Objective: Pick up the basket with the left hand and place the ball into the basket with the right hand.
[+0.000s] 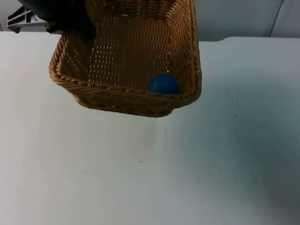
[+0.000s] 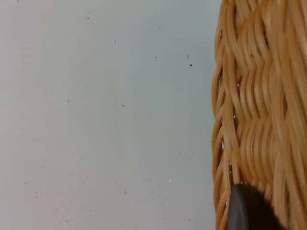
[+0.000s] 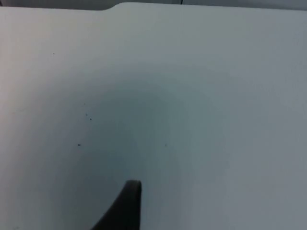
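Overhead, the left gripper (image 1: 75,26) pinches the basket (image 1: 126,93) rim, held tilted above the table (image 1: 211,164). A blue ball (image 1: 163,84) lies inside. The right gripper (image 3: 125,207) hangs over bare table; its opening cannot be told.

I see a white table (image 1: 140,168), lightly speckled with dark specks, ending at a grey wall (image 1: 234,18) with a vertical panel seam toward the right. Soft, even light; a faint shadow lies mid-table.

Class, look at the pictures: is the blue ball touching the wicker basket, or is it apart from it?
Touching. The top view shows the blue ball lying inside the basket, pressed into its near corner against the woven wall.
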`<move>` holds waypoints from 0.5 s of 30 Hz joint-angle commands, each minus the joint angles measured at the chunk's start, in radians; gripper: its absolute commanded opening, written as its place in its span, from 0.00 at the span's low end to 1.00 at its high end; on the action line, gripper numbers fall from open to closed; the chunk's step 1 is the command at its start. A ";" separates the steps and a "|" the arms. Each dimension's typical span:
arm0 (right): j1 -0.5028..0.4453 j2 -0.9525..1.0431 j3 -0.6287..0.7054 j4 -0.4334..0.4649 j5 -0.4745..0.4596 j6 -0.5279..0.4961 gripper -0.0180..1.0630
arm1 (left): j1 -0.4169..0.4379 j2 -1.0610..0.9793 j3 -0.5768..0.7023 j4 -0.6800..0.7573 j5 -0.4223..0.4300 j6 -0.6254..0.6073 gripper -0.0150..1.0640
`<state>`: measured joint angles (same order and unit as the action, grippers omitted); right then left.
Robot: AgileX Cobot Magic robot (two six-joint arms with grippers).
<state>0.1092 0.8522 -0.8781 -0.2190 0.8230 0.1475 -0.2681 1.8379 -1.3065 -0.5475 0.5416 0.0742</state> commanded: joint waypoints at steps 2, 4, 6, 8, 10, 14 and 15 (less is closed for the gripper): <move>0.004 0.000 0.004 -0.017 -0.015 0.006 0.95 | -0.003 0.030 -0.007 -0.061 -0.004 -0.005 0.01; 0.004 0.000 0.004 -0.033 -0.010 0.006 0.95 | -0.006 0.067 -0.007 -0.082 -0.006 0.002 0.01; 0.004 0.000 0.004 -0.057 -0.010 0.009 0.95 | -0.014 0.115 -0.007 -0.089 -0.008 0.002 0.01; 0.004 0.000 0.004 -0.065 -0.010 0.011 0.95 | -0.014 0.138 -0.007 -0.094 -0.013 0.002 0.01; 0.004 0.000 0.004 -0.068 -0.010 0.014 0.95 | -0.015 0.172 -0.007 -0.124 -0.018 0.010 0.01; 0.004 0.000 0.004 -0.070 -0.008 0.014 0.95 | -0.017 0.221 -0.007 -0.194 -0.029 0.078 0.01; 0.004 0.000 0.004 -0.075 -0.004 0.014 0.95 | -0.017 0.235 -0.007 -0.218 -0.040 0.112 0.01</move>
<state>0.1092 0.8522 -0.8781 -0.2831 0.8227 0.1573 -0.2778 2.0764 -1.3065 -0.7151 0.5215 0.1679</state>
